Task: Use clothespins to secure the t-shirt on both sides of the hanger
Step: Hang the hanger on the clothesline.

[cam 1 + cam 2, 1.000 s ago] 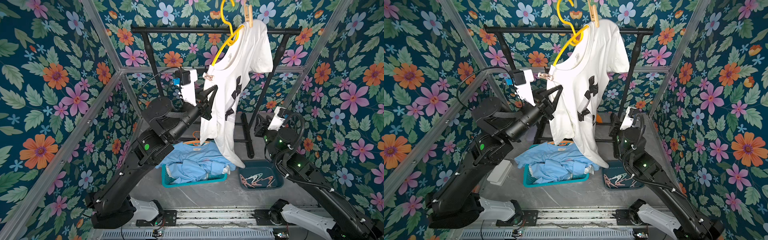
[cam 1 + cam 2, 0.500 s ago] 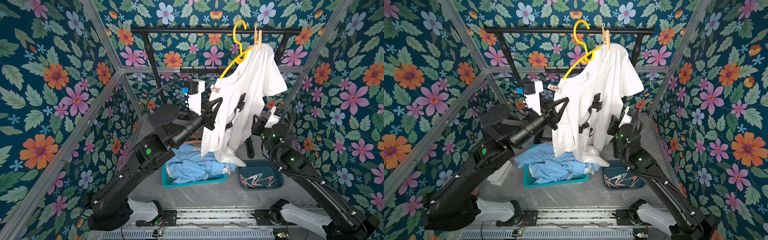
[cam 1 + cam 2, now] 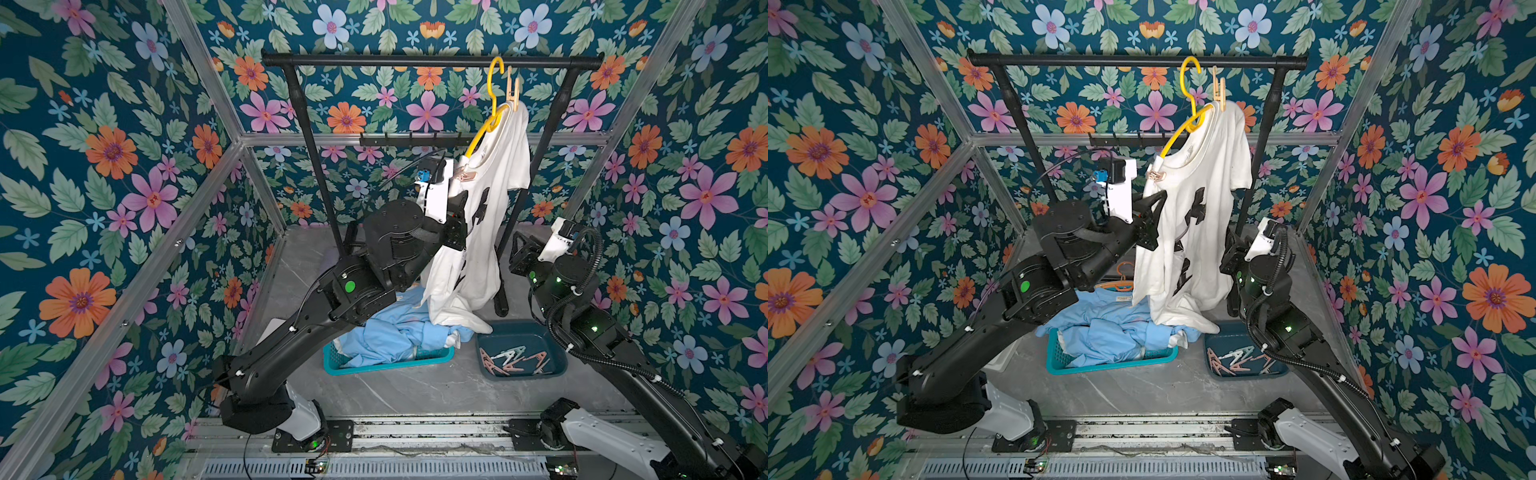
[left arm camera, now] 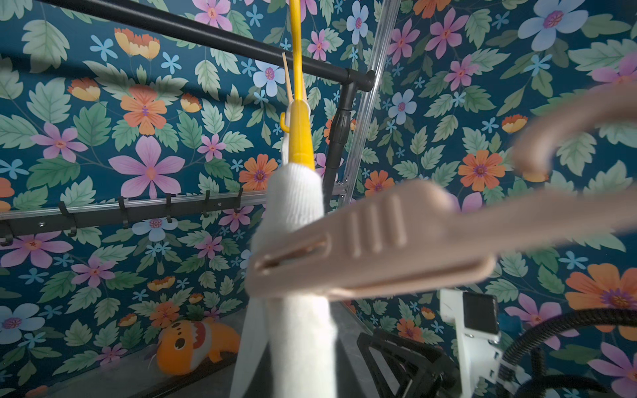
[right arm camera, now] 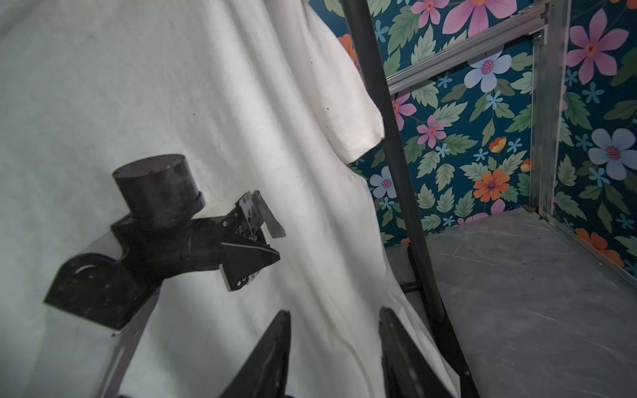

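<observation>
1. The left gripper (image 3: pixel 1158 198) is up at the lower shoulder of the white t-shirt (image 3: pixel 1208 199). Its fingers stand nearly together, and in the right wrist view this left gripper (image 5: pixel 275 246) shows only a narrow gap. I cannot tell whether cloth is caught between the fingers.
2. Just above the left gripper, a pink clothespin (image 3: pixel 1156 174) is clamped on the cloth-covered arm of the yellow hanger (image 3: pixel 1183 129). In the left wrist view the pink clothespin (image 4: pixel 372 248) is very near and blurred, with its mouth closed on the t-shirt (image 4: pixel 296 213).
3. Farther up from the left gripper, at the higher shoulder, a beige clothespin (image 3: pixel 1220 93) stands upright on the shirt. It is just beside the hook of the hanger, which reaches the black rail (image 3: pixel 1100 61).
4. The right gripper (image 5: pixel 333 310) is on the other side of the shirt, lower than the left gripper. Its fingers are spread partway and nothing is between them. The shirt's hanging body is directly ahead of its tips, and the black rack leg (image 5: pixel 389 138) is just beside them.
5. Below the right gripper, spare clothespins (image 3: pixel 515 357) lie in a dark tray (image 3: pixel 544 338) on the floor.
6. Below the left gripper stands a basket (image 3: pixel 386 365) holding blue clothes (image 3: pixel 390 332).
</observation>
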